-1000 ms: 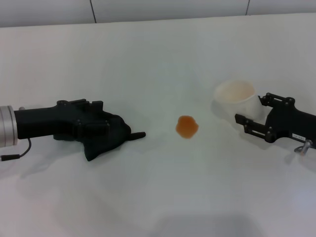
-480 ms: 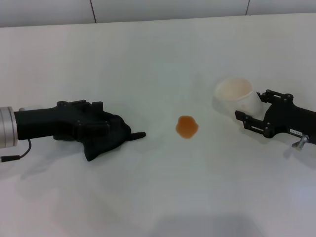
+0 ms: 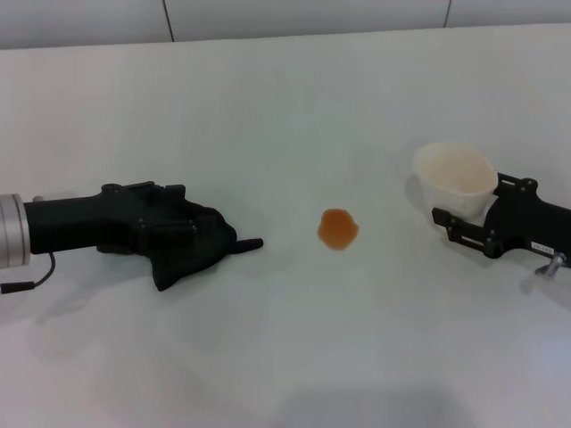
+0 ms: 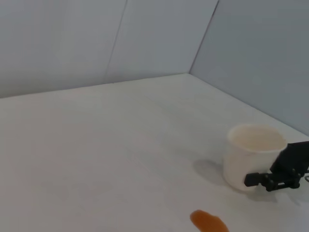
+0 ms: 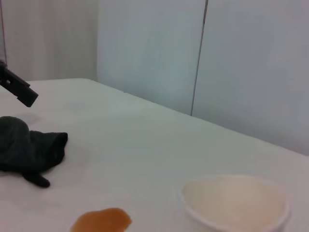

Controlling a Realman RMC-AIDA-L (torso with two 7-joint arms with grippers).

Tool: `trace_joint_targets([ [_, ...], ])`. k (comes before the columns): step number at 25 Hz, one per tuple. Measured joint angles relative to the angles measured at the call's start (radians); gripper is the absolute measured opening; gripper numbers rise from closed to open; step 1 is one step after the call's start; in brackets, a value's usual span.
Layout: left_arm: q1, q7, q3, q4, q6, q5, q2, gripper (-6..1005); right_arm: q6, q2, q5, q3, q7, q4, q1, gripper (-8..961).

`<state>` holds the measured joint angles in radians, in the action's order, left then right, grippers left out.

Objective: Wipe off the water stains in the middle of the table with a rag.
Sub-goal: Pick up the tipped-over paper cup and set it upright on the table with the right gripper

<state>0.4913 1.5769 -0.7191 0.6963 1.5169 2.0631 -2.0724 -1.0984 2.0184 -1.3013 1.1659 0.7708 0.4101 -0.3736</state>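
White and bare, the surface [image 3: 285,107] carries the left gripper [image 3: 192,245] at nine o'clock, open above the black rag [image 3: 201,254], and the right gripper [image 3: 464,223] at three o'clock, pinched on the lower side of the white cup [image 3: 451,178] — the cup looks tilted and lifted. Smallest is the orange water stains [image 3: 338,229] blot near the centre, well apart from the rag. To wipe well, I judge the left gripper should press the rag flat and sweep fully across the blot — toward three o'clock.

White table [image 3: 285,98] with orange-brown water stains [image 3: 338,229] mid-surface, black rag [image 3: 198,245] to their left
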Motion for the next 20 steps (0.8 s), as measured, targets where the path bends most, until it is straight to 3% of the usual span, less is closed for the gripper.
trace_joint_targets([
  [17,0.005,0.0,0.0,0.001,0.003,0.0,0.002,810,-0.015,-0.003,0.008,-0.002,0.048,-0.005,0.006,650],
  [20,0.003,0.004,0.001,0.001,0.003,0.0,0.002,809,-0.021,-0.005,0.006,-0.001,0.068,0.002,0.008,828],
])
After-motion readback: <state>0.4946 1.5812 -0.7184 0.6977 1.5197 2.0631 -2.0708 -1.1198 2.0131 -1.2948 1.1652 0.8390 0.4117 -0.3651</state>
